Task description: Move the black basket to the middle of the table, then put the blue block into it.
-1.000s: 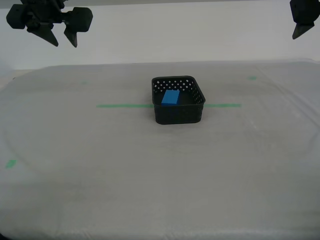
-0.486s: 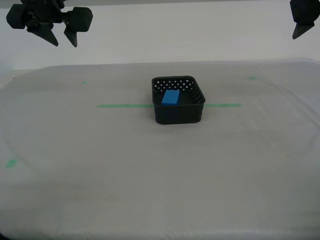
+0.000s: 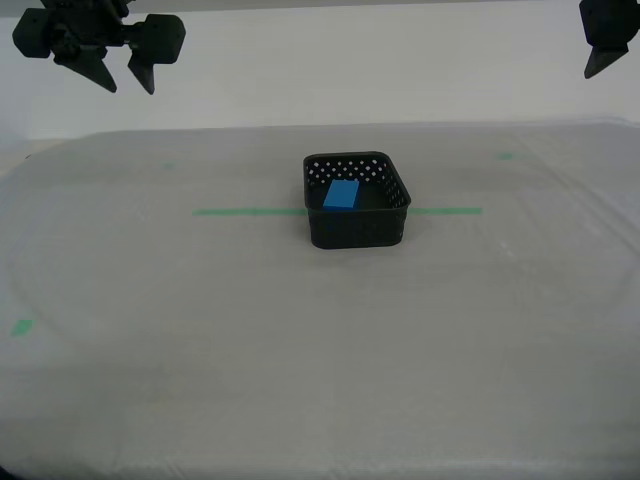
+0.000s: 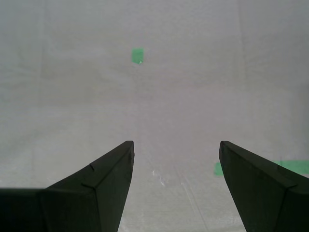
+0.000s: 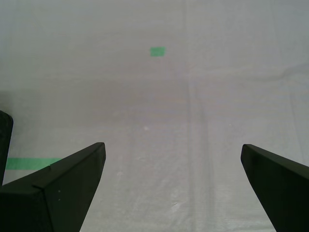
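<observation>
The black basket (image 3: 356, 232) stands near the middle of the table (image 3: 300, 360), on the green tape line (image 3: 245, 211). The blue block (image 3: 342, 195) lies inside it, tilted against the basket's floor. High at the exterior view's left, my second gripper (image 3: 130, 88) hangs open and empty; its wrist view shows the jaws (image 4: 175, 143) apart over bare sheeting. Of my first gripper, only one finger (image 3: 603, 58) shows at the exterior view's top right. In its own view the first gripper (image 5: 172, 145) is wide open with nothing in it. Both grippers are far from the basket.
Small green tape marks sit on the sheeting: a far mark (image 3: 168, 165), another far mark (image 3: 505, 155) and a near mark (image 3: 20, 327). One green mark (image 4: 137, 55) shows past my second gripper, one (image 5: 157, 50) past my first. A black sliver (image 5: 4, 140) shows beside the tape end.
</observation>
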### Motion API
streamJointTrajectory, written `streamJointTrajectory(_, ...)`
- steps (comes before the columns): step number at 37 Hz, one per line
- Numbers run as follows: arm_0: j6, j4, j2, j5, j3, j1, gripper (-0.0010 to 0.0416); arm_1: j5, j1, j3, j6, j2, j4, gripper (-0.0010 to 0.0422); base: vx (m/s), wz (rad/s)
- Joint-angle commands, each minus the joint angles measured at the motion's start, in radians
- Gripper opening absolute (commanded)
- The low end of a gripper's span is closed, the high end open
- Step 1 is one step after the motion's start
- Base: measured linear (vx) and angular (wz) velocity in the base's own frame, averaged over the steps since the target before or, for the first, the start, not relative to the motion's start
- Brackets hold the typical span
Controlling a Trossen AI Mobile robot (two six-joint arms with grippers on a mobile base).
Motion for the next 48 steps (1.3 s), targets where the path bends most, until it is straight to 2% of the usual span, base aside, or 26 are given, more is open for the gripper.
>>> streamJointTrajectory(1, -0.001, 0.001, 0.000, -0.002, 0.000, 0.000, 0.0394, 0.003, 0.000, 0.001, 0.000, 0.000, 0.002, 0.0238, 0.000, 0.000)
streamJointTrajectory(48, -0.001, 0.001, 0.000, -0.002, 0.000, 0.000, 0.0394, 0.003, 0.000, 0.001, 0.000, 0.000, 0.002, 0.0238, 0.000, 0.000)
